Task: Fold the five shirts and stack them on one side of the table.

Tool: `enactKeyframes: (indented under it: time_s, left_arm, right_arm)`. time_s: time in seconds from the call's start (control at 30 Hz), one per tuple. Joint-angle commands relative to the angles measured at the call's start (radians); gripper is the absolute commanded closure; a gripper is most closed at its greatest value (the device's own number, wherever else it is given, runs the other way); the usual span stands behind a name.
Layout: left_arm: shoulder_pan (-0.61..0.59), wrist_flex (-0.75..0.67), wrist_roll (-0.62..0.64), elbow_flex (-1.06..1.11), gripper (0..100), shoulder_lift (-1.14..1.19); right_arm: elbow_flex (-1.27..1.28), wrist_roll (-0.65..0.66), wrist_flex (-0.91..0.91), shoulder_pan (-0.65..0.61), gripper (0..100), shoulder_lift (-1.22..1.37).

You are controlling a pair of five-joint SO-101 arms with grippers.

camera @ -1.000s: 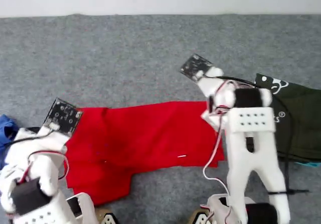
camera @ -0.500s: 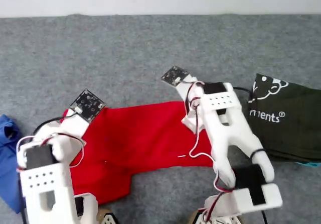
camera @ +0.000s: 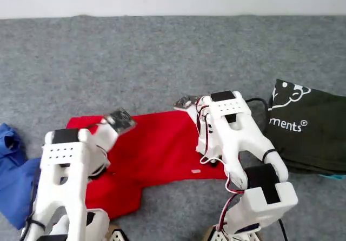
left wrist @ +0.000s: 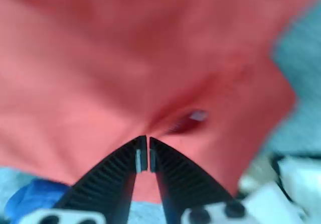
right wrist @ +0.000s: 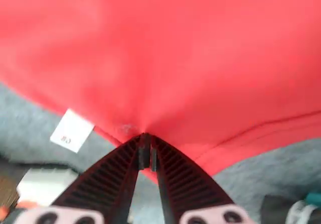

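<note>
Both grippers are pinching the red shirt (camera: 157, 144): the left gripper (left wrist: 143, 156) has its jaws pressed together on a pucker of cloth over the shirt's left part. The right gripper (right wrist: 145, 153) is clamped the same way on a gathered fold by the hem, close to a small white label (right wrist: 71, 130). That shirt lies spread across the near middle of the grey table (camera: 162, 57), between a crumpled blue shirt (camera: 13, 165) at the left edge and a folded dark green shirt (camera: 308, 133) at the right.

Blue shirt (camera: 13, 171) cut by an edge, dark green shirt (camera: 313, 144) likewise, red shirt (camera: 157, 149) partly under arms
</note>
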Motion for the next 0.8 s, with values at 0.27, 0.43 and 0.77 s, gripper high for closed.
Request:
enactKeyframes:
  time_s: [0.27, 0.43, 0.77]
  left_arm:
    - [0.041, 0.212, -0.163, -0.093, 99, -0.192]
    - [-0.015, 0.166, -0.071, -0.148, 99, -0.256]
    - [-0.187, -0.161, 0.242, -0.183, 99, -0.262]
  right_arm:
    - [-0.015, 0.074, 0.272, 0.008, 98.8, -0.033]
    - [-0.015, 0.072, 0.188, 0.001, 98.8, -0.139]
    - [-0.014, -0.114, -0.166, 0.01, 98.8, -0.246]
